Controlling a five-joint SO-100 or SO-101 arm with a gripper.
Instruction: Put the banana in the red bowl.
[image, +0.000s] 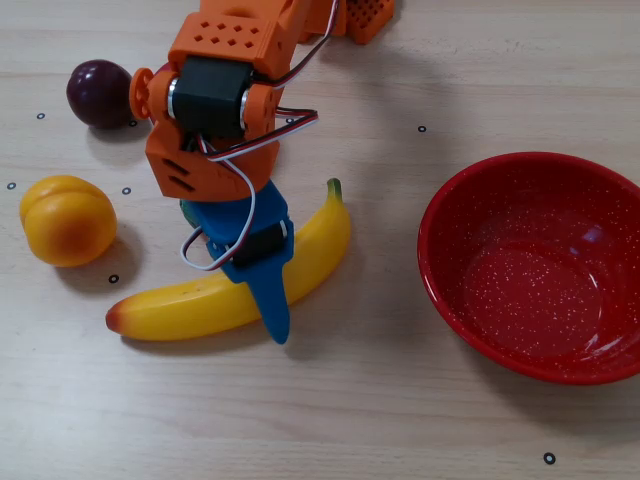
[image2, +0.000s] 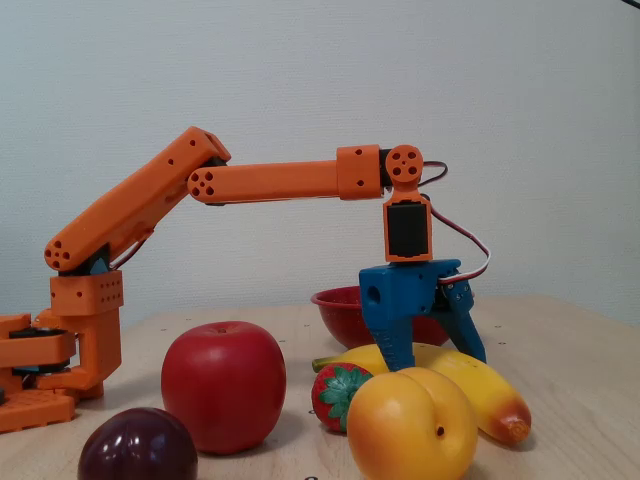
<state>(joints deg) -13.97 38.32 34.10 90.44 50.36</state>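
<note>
The yellow banana (image: 322, 238) lies flat on the wooden table, green stem toward the top of an overhead fixed view, orange-red end at lower left. In a side fixed view the banana (image2: 490, 388) stretches behind the peach. My blue gripper (image: 250, 275) hangs straight down over the banana's middle. It is open, and in a side fixed view the gripper (image2: 437, 362) has one finger low on each side of the banana, not closed on it. The red bowl (image: 450, 270), speckled inside and empty, stands right of the banana; in the side view the red bowl (image2: 338, 308) shows behind the gripper.
A peach (image: 67, 220) lies left of the banana and a dark plum (image: 98, 92) at upper left. In a side fixed view a red apple (image2: 222, 385), a strawberry (image2: 338, 395), the peach (image2: 410, 425) and the plum (image2: 137, 445) crowd the foreground.
</note>
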